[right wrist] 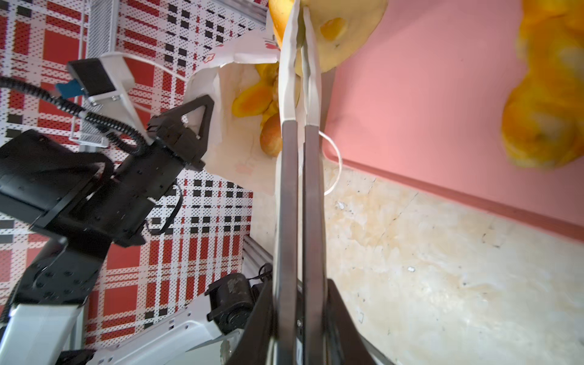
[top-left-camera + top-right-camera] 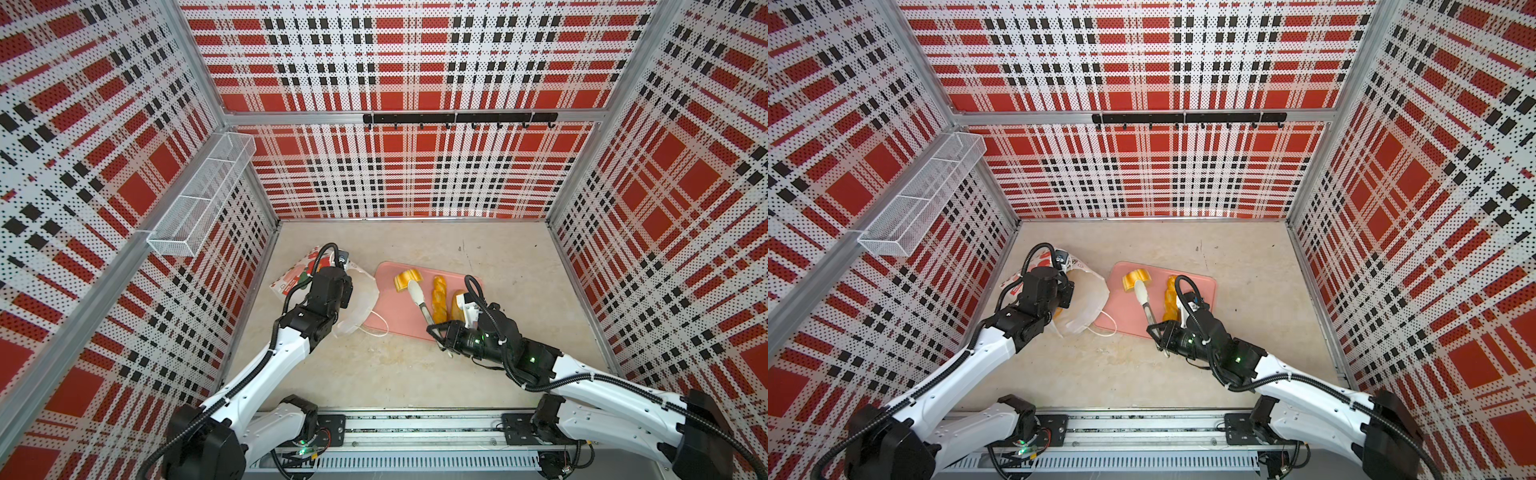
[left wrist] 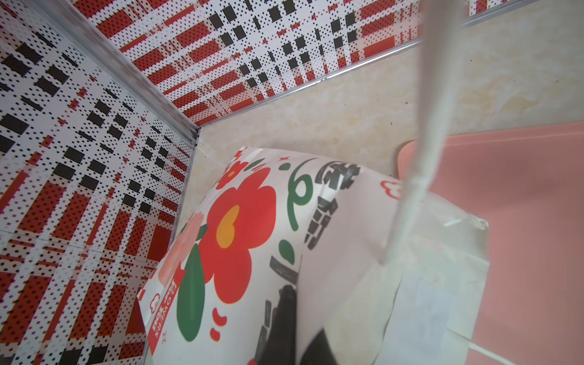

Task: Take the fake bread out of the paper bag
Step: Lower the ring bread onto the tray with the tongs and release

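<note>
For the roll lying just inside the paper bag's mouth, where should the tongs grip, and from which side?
Probably across its rounded middle, tongs entering through the paper bag's open mouth from the pink tray side: the roll lies just inside the rim, uncovered.

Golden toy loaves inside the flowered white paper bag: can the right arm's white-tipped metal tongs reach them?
Probably yes: the left tool holds the bag open toward the tongs, and nothing blocks the loaves.

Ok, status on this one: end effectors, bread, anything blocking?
Left end effector shut on paper bag rim. Right end effector shut on tongs, tips holding a bun above pink tray. More bread in bag. Nothing blocking.
</note>
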Action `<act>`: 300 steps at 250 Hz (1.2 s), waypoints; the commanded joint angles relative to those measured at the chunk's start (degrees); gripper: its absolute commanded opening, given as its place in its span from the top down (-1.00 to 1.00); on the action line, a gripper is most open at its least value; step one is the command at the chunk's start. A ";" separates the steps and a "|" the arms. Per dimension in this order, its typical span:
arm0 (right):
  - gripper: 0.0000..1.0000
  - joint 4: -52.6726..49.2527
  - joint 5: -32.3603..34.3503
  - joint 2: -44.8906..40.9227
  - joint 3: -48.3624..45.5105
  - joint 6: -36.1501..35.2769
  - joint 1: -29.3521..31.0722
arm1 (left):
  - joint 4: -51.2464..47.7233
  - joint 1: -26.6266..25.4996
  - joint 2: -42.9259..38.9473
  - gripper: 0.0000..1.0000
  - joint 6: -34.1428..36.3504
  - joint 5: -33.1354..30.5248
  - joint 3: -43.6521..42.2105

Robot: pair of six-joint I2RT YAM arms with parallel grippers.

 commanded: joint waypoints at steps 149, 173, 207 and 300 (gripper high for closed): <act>1.00 17.01 -10.28 23.30 3.75 -5.85 -8.86 | -2.56 2.11 -4.01 1.00 -6.37 1.95 -2.07; 1.00 20.08 -10.56 23.94 1.71 -2.56 -8.80 | -2.64 2.37 -3.98 1.00 -6.44 2.13 -1.98; 0.74 15.85 -10.12 21.09 2.12 -3.40 -8.40 | -2.43 2.51 -3.63 1.00 -6.48 2.89 -1.98; 0.28 0.86 -8.80 12.97 4.24 -3.63 -6.51 | -2.57 2.64 -3.07 1.00 -6.60 4.30 -1.63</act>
